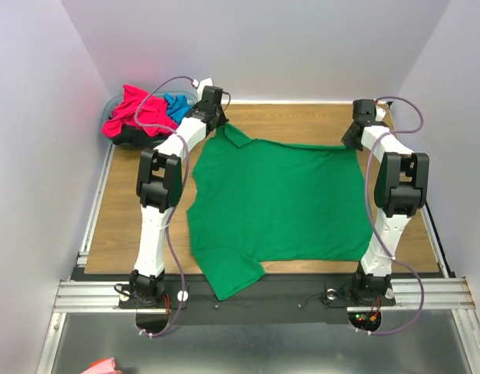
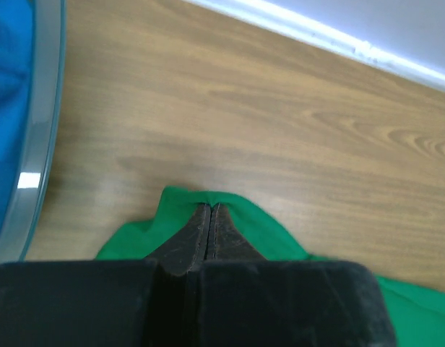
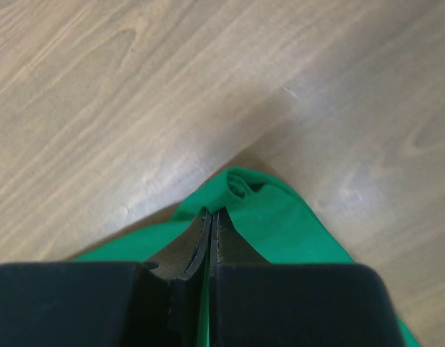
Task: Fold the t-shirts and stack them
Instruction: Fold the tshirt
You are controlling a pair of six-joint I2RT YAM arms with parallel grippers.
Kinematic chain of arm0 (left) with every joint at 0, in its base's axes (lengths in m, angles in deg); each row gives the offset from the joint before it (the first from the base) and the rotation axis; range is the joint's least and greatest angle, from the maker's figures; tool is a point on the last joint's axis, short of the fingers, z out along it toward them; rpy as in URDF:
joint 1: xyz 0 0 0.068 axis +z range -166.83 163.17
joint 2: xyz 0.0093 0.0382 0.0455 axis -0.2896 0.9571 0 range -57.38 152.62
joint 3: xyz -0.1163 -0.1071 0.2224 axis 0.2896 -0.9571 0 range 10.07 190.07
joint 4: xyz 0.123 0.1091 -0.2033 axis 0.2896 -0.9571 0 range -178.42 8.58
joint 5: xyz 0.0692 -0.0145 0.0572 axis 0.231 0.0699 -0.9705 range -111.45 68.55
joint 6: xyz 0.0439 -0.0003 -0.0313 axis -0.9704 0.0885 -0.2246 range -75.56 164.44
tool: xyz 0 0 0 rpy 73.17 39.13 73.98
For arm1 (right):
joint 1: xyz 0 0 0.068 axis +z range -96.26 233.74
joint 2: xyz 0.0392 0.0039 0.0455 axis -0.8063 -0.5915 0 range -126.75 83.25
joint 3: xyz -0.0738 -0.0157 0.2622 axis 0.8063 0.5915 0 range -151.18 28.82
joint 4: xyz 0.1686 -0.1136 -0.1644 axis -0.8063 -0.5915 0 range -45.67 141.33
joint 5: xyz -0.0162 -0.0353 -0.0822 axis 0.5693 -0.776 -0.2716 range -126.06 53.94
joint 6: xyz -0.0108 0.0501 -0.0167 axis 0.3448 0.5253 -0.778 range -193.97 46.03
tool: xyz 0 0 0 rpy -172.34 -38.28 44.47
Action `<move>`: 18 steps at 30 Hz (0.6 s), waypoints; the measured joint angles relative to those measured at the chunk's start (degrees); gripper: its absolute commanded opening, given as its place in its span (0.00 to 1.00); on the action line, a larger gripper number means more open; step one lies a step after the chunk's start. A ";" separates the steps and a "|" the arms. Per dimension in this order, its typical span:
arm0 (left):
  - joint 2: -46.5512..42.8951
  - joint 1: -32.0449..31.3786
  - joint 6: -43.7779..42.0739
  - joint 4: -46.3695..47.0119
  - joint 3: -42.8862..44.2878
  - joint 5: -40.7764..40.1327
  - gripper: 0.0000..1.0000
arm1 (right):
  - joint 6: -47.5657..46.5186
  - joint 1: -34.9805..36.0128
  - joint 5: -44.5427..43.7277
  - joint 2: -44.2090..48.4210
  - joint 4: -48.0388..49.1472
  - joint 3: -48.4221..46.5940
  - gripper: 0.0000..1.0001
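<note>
My left claw (image 2: 210,211) and right claw (image 3: 212,214) are each clamped on a far corner of the green t-shirt (image 1: 279,202), which lies spread over the table (image 1: 302,117), with bare wood at 12 o'clock and the basin (image 2: 43,137) at 10.

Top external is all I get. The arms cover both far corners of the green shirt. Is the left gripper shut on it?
Observer: Yes. In the left wrist view, the left gripper has its jaws pressed together on a fold of the green shirt.
Operator: Right one?
Observer: Same. The right gripper is shut on the shirt's edge, with a small bunch of cloth poking past the tips.
Operator: Is the left one clear of the basin?
Observer: The basin rim sits left of the gripper, with bare table between it and the shirt.
</note>
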 measured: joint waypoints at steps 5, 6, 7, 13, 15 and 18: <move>-9.92 -0.04 2.12 0.90 -13.88 2.23 0.00 | -0.35 -0.22 0.61 5.46 -0.15 4.79 0.02; -12.55 -0.07 2.60 0.98 -17.14 2.40 0.00 | -0.42 -0.22 0.72 6.14 -0.13 5.35 0.02; -14.64 -0.13 3.04 1.38 -19.67 2.56 0.00 | -0.48 -0.22 0.90 7.67 0.02 6.60 0.02; -28.26 -0.76 5.99 4.37 -35.01 3.13 0.00 | -0.48 -0.28 1.75 12.63 0.15 12.15 0.02; -32.52 -1.07 6.99 5.44 -40.00 3.19 0.00 | -0.44 -0.35 2.01 14.47 0.00 14.34 0.02; -37.92 -1.77 8.81 6.43 -46.71 3.58 0.00 | -0.48 -0.39 2.05 16.90 -0.09 16.81 0.02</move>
